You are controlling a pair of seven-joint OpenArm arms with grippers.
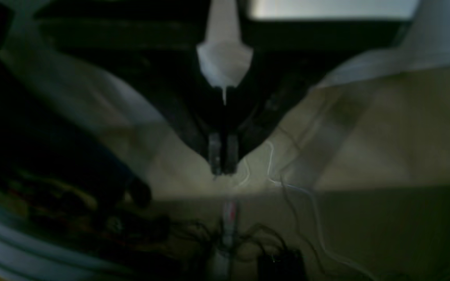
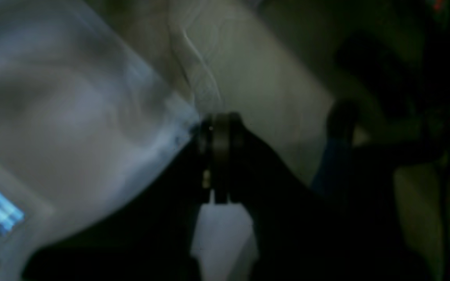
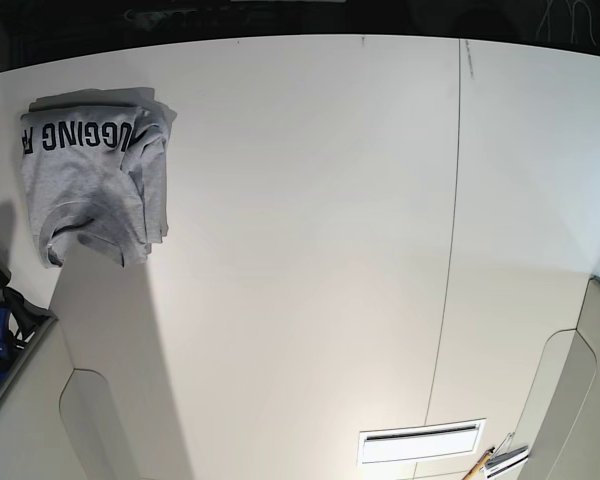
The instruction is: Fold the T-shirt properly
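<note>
A: How does the left gripper (image 1: 223,166) stand?

B: Jaws pressed together, nothing between the tips. Its wrist view is dark and blurred; past the tips there is pale floor with thin cables (image 1: 287,187) trailing across it, and a black box (image 1: 281,265) at the bottom edge.

A: And the right gripper (image 2: 220,130)?

B: Closed as well. The fingers meet edge to edge and I see no cloth pinched in them. A blurred pale surface (image 2: 72,117) fills the space to their left, its edge running close by the tips; whether it touches them I cannot tell. To the right the picture goes mostly black, with a blue strip (image 2: 332,164) beside a dark shape.

A: Where is the shirt?

B: In the base view the T-shirt (image 3: 95,180) lies on the white table (image 3: 310,250), at the far left corner. It is folded into a rough rectangle, black lettering showing along its upper edge, a sleeve or hem hanging toward the near side. Neither arm appears in that view.

A: Anything else on the table?

B: A thin dark seam (image 3: 450,220) runs down it right of centre.
</note>
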